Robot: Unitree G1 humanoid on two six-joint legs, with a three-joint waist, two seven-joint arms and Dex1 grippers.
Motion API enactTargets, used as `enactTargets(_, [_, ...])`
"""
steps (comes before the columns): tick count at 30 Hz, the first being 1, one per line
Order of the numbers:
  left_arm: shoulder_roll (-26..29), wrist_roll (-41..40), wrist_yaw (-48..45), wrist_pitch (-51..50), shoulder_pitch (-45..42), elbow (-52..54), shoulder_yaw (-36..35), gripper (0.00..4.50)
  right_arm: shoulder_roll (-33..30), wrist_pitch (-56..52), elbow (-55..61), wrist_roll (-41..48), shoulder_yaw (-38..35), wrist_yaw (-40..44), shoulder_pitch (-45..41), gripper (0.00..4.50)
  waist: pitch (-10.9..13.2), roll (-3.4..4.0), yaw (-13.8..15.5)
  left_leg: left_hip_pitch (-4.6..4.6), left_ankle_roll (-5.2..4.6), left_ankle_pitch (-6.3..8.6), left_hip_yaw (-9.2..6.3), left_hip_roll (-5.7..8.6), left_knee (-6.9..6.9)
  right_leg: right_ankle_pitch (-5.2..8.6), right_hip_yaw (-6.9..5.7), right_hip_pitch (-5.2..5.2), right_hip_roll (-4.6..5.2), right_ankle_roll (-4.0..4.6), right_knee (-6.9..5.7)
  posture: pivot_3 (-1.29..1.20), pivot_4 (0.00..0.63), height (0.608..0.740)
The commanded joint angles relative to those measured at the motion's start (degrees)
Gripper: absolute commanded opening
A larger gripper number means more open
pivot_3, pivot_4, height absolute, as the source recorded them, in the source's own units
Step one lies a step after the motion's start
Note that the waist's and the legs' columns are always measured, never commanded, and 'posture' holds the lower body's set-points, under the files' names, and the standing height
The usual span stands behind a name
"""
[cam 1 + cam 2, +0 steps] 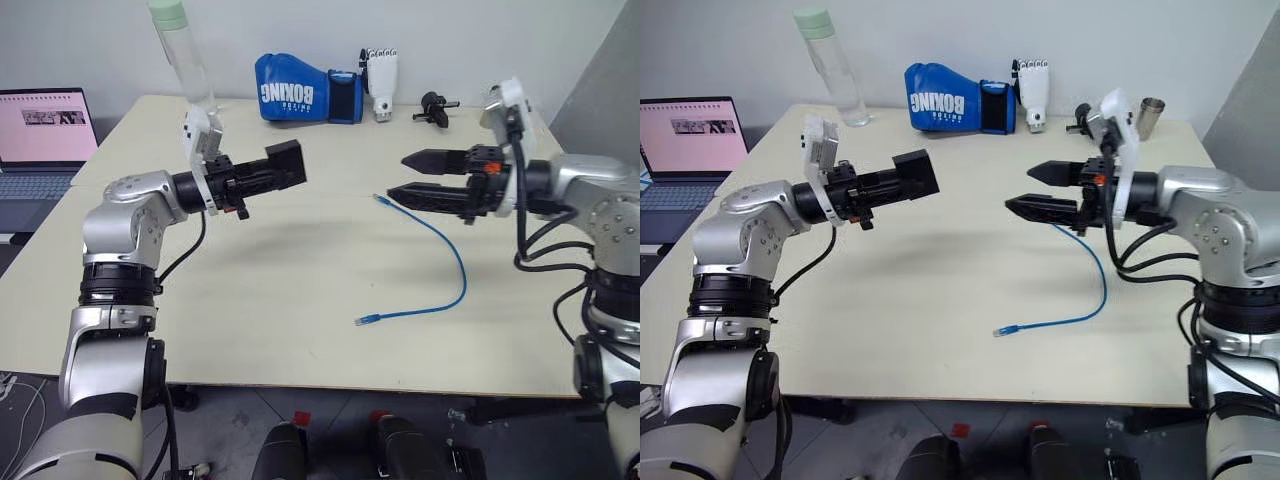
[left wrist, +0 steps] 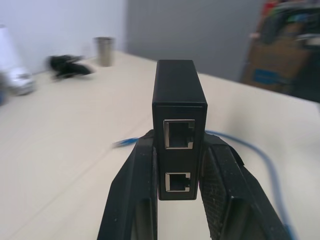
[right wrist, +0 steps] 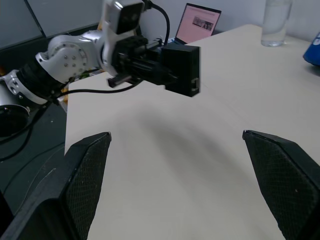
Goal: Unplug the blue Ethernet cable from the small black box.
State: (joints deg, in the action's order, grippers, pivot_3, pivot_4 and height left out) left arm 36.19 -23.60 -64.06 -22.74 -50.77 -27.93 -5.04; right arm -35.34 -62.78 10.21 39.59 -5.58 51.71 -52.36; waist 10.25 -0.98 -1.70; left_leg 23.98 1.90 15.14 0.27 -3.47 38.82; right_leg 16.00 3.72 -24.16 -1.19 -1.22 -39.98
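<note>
Above the pale worktop (image 1: 300,300) the left gripper (image 1: 262,174) is raised, and its jaws are closed on the small black box (image 1: 285,163), which is held in the air with its far end pointing toward the other arm. From the left wrist view the box (image 2: 179,120) sits between the two black fingers (image 2: 132,200), and two empty ports are visible on its near face, one over the other. No plug is in them.

On the opposite side the right gripper (image 1: 415,175) is also lifted from the worktop. Its jaws stand wide open and hold nothing, and they point toward the box, well apart from it.

Between the two arms the blue Ethernet cable (image 1: 455,262) lies loose on the worktop in a long curve. Its far end is just below the right gripper, and its near end rests close to the front edge. It touches neither gripper nor the box.
</note>
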Motion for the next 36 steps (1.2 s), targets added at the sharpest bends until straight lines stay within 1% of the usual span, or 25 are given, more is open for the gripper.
enactTargets(1, [-2.25, 6.71, 13.11, 10.82, 1.21, -6.88, -1.95, 0.78, 2.68, 3.51, 5.05, -1.40, 1.28, -5.23, 0.88, 4.47, 0.00, 0.00, 0.05, -0.01, 0.00, 0.00, 0.02, 0.00, 0.00, 0.00, 0.01, 0.00, 0.03, 0.00, 0.00, 0.00, 0.150, 0.740])
enactTargets(3, [-4.48, 9.65, 20.98, 15.21, 1.48, -11.39, -2.32, 0.78, 3.57, 6.17, 6.12, -3.65, 3.36, -6.77, 3.01, 4.47, -0.02, -0.03, 0.25, 0.03, 0.00, 0.00, 0.00, 0.00, 0.01, -0.01, -0.01, -0.02, 0.06, 0.00, 0.00, 0.00, 0.150, 0.740])
enactTargets(7, [-8.27, 11.52, 28.72, 21.16, 1.33, -17.77, -3.45, 0.78, 4.72, 9.20, 5.91, -5.51, 5.25, -8.43, 5.78, 4.47, -0.02, -0.07, 0.57, 0.17, 0.00, 0.00, -0.03, 0.10, 0.08, -0.03, -0.09, -0.05, 0.19, -0.04, 0.00, 0.00, 0.150, 0.740])
enactTargets(13, [-11.90, 13.16, 34.50, 27.99, -0.23, -26.12, -3.78, 0.78, 4.97, 12.17, 4.85, -8.42, 7.60, -9.70, 10.12, 4.47, -0.03, -0.09, 0.61, 0.21, 0.01, -0.01, -0.07, 0.15, 0.10, -0.05, -0.15, -0.05, 0.23, -0.07, 0.02, 0.00, 0.150, 0.740])
enactTargets(20, [-13.29, 14.09, 36.71, 31.81, -1.52, -31.91, -3.69, 0.78, 4.41, 13.68, 4.47, -11.44, 8.81, -11.08, 13.34, 4.47, -0.03, -0.09, 0.25, 0.20, 0.01, -0.01, -0.07, 0.16, 0.09, -0.04, -0.14, -0.05, 0.21, -0.07, 0.01, 0.00, 0.150, 0.740])
enactTargets(21, [-13.43, 14.01, 36.53, 31.90, -1.54, -32.27, -3.76, 1.48, 4.39, 13.68, 4.44, -11.68, 8.74, -11.26, 13.41, 4.50, -0.03, -0.09, 0.23, 0.19, 0.01, -0.01, -0.08, 0.15, 0.09, -0.04, -0.15, -0.04, 0.21, -0.07, 0.01, 0.00, 0.150, 0.740])
enactTargets(22, [-13.55, 13.89, 36.28, 31.96, -1.58, -32.57, -3.85, 1.58, 4.36, 13.70, 4.41, -11.83, 8.65, -11.36, 13.46, 4.50, -0.03, -0.09, 0.22, 0.19, 0.01, -0.01, -0.09, 0.15, 0.09, -0.04, -0.16, -0.03, 0.21, -0.07, 0.02, 0.00, 0.150, 0.740])
enactTargets(25, [-13.68, 13.85, 35.89, 32.18, -1.69, -33.09, -4.02, 2.39, 4.22, 13.62, 4.38, -11.96, 8.40, -11.45, 13.49, 4.50, -0.03, -0.09, 0.21, 0.18, 0.01, -0.01, -0.09, 0.16, 0.08, -0.04, -0.16, -0.03, 0.20, -0.07, 0.02, 0.00, 0.150, 0.740])
enactTargets(28, [-13.45, 13.49, 35.15, 31.66, -1.91, -32.60, -4.39, 2.95, 3.85, 13.43, 4.20, -12.15, 8.15, -11.63, 13.26, 4.50, -0.03, -0.09, 0.22, 0.19, 0.01, -0.01, -0.09, 0.16, 0.08, -0.04, -0.16, -0.03, 0.20, -0.07, 0.02, 0.00, 0.150, 0.740])
enactTargets(29, [-13.34, 13.43, 34.89, 31.53, -1.94, -32.31, -4.44, 3.22, 3.83, 13.39, 4.22, -12.13, 8.13, -11.69, 13.23, 4.50, -0.03, -0.09, 0.22, 0.19, 0.01, -0.01, -0.09, 0.16, 0.08, -0.04, -0.16, -0.03, 0.21, -0.07, 0.02, 0.00, 0.150, 0.740])
enactTargets(33, [-12.40, 13.10, 32.89, 29.92, -2.30, -29.38, -4.51, 4.02, 3.56, 13.12, 4.32, -11.87, 7.88, -11.89, 12.98, 4.50, -0.03, -0.09, 0.22, 0.18, 0.01, -0.01, -0.09, 0.16, 0.08, -0.04, -0.16, -0.03, 0.20, -0.07, 0.02, 0.00, 0.150, 0.740])
enactTargets(34, [-12.00, 12.91, 31.97, 29.11, -2.39, -28.05, -4.46, 4.29, 3.48, 12.87, 4.39, -11.76, 7.72, -11.98, 12.93, 4.50, -0.03, -0.09, 0.21, 0.18, 0.01, -0.01, -0.09, 0.16, 0.08, -0.04, -0.15, -0.03, 0.20, -0.07, 0.02, 0.00, 0.150, 0.740])
enactTargets(35, [-11.52, 12.64, 30.86, 28.09, -2.46, -26.35, -4.37, 4.49, 3.38, 12.51, 4.44, -11.57, 7.49, -12.07, 12.88, 4.50, -0.03, -0.09, 0.21, 0.18, 0.01, -0.01, -0.09, 0.16, 0.08, -0.04, -0.15, -0.03, 0.20, -0.07, 0.02, 0.00, 0.150, 0.740])
enactTargets(36, [-10.67, 12.33, 29.32, 26.39, -2.47, -23.58, -4.15, 4.49, 3.18, 12.06, 4.69, -11.34, 7.22, -12.13, 12.93, 4.50, -0.03, -0.09, 0.21, 0.20, 0.01, -0.01, -0.09, 0.16, 0.08, -0.04, -0.16, -0.03, 0.20, -0.07, 0.02, 0.00, 0.150, 0.740])
